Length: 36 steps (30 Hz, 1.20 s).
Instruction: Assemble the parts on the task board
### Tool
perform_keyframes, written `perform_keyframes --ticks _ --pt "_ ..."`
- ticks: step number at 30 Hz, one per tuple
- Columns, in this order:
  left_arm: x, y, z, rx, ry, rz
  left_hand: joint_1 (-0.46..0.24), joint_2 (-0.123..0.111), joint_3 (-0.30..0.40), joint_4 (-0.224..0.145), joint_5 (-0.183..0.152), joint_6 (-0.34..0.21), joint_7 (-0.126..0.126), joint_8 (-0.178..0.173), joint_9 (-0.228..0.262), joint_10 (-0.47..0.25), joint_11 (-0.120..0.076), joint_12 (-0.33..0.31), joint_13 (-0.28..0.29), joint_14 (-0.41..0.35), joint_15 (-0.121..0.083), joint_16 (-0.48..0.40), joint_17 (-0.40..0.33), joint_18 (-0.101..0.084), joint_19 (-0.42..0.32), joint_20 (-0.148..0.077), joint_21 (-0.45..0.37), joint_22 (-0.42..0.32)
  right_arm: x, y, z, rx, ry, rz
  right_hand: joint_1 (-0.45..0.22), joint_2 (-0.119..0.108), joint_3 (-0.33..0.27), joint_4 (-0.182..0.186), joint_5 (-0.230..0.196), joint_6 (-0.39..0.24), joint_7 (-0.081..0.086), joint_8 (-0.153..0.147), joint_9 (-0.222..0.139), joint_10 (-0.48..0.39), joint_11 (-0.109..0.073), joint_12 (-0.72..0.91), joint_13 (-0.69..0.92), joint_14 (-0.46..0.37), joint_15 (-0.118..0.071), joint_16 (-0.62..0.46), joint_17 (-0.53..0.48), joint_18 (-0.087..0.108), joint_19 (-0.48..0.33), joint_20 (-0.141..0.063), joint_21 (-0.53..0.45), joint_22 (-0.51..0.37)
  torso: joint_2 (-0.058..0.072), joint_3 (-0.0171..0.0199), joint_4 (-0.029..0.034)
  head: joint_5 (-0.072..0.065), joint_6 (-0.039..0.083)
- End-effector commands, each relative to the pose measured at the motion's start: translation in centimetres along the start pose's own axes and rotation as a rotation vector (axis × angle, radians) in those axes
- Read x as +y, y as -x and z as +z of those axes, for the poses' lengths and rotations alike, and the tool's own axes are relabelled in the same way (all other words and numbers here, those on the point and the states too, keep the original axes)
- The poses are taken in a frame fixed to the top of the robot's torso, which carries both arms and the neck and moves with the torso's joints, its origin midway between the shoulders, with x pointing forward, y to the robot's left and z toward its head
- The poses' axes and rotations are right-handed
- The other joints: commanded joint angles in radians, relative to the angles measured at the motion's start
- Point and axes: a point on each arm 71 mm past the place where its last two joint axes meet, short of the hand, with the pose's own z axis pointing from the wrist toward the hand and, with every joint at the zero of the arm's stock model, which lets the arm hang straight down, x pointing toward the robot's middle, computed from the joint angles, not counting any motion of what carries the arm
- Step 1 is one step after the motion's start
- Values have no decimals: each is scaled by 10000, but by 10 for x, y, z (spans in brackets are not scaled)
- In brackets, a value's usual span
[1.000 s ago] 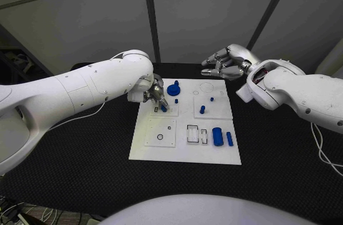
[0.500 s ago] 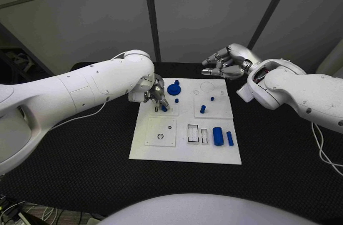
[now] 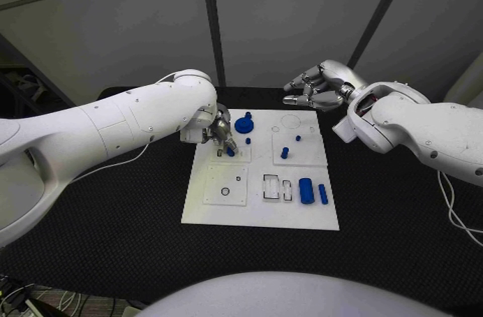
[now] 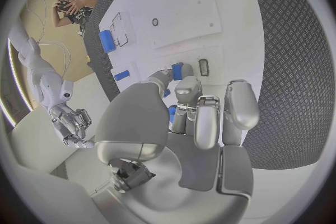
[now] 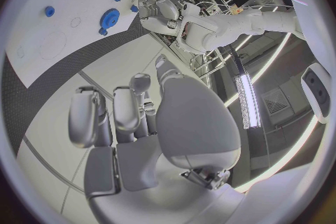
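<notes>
The left hand (image 3: 218, 132) sits low over the far left part of the white task board (image 3: 262, 216), and its own fingers cover much of what they meet. In the head view a small blue peg (image 3: 230, 151) shows at the fingertips; in the left wrist view the same blue peg (image 4: 177, 71) lies between the tips of the thumb and a finger, so the hand pinches it, with the other fingers curled close beside. Whether the peg already sits in a hole of the board is hidden by the fingers.

The right hand (image 3: 314, 90) hangs above the worktop (image 3: 121, 219) just past the board's far right corner, well apart from the parts. Its fingers are curled inward and nothing shows in them; the right wrist view gives the same hand (image 5: 133, 117) with fingers bent in over an empty palm.

On the board, a blue gear (image 3: 246, 126) lies right next to the left hand. Two more small blue pegs (image 3: 286, 152) stand in the raised square plate on the right half. Near the board's right edge a thick blue cylinder (image 3: 306, 190) and a thinner blue bar (image 3: 323, 194) lie side by side, beside rectangular slots (image 3: 273, 187) whose contents are too small to make out. The lower left square plate (image 3: 227, 186) carries small dark rings.
</notes>
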Motion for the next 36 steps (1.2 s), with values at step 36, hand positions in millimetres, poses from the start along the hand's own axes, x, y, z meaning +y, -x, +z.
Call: perform_keyframes --ticks 36 --pt "10 1 2 -676 211 -555 -1953 -645 295 -394 -4067 300 -207 -165 -49 609 -117 -226 274 790 -140 -4 1505 178 79 -87 -99 42 1 2 -1 -60 113 -9 -99 -36 4 69 62 69 1 -65 -11 30 -29 8 -42 148 13 -70 -29 40 41 1 -55 360 -14 -7 18 -47 53"
